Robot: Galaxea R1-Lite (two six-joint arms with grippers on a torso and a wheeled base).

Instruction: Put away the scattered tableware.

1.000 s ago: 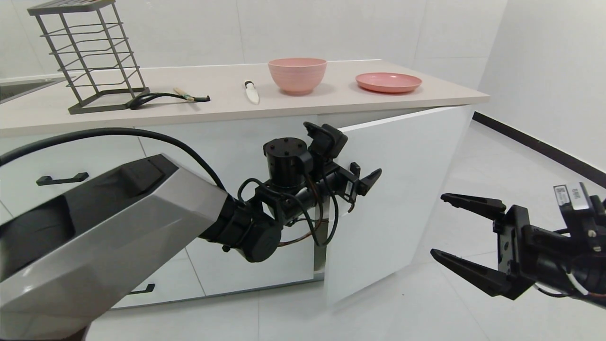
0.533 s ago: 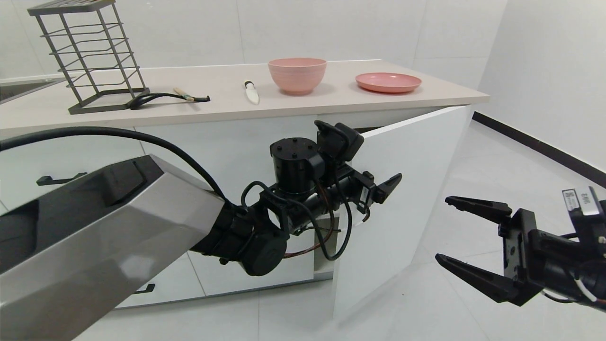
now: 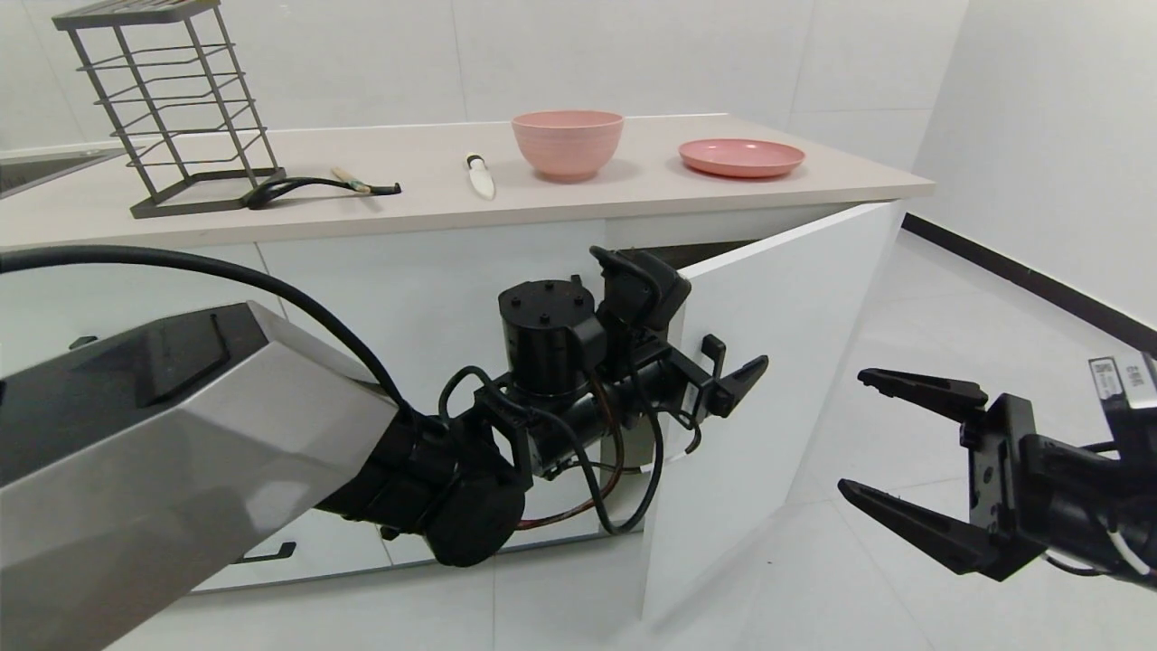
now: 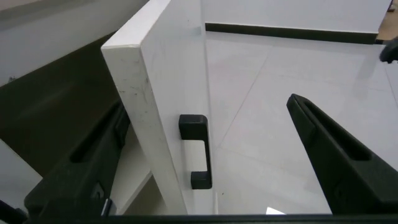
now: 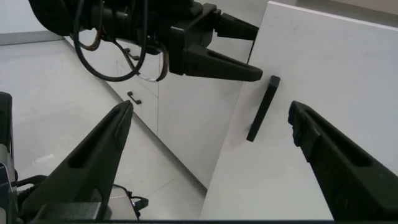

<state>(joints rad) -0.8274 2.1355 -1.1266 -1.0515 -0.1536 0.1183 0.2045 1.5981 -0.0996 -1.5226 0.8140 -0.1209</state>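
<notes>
On the counter (image 3: pixel 434 203) stand a pink bowl (image 3: pixel 568 143) and a pink plate (image 3: pixel 741 156), with a white-bladed knife (image 3: pixel 481 176) and a wooden-handled utensil (image 3: pixel 352 181) lying to their left. Below them, the white cabinet door (image 3: pixel 777 362) hangs partly open. My left gripper (image 3: pixel 728 384) is open, and its fingers straddle the door's free edge (image 4: pixel 134 81) just above the black handle (image 4: pixel 196 158). My right gripper (image 3: pixel 854 432) is open and holds nothing. It hangs to the right of the door and faces the handle (image 5: pixel 261 109) and the left gripper (image 5: pixel 217 56).
A black wire dish rack (image 3: pixel 167 108) stands at the counter's left end, with a curved black piece (image 3: pixel 289 187) lying beside it. Drawers with black handles (image 3: pixel 271 551) sit left of the open cabinet. White tiled floor (image 3: pixel 949 298) lies open to the right.
The cabinet door has swung further open. My left gripper has moved right and slightly down with the door's edge. The right gripper has drifted a little to the right.
</notes>
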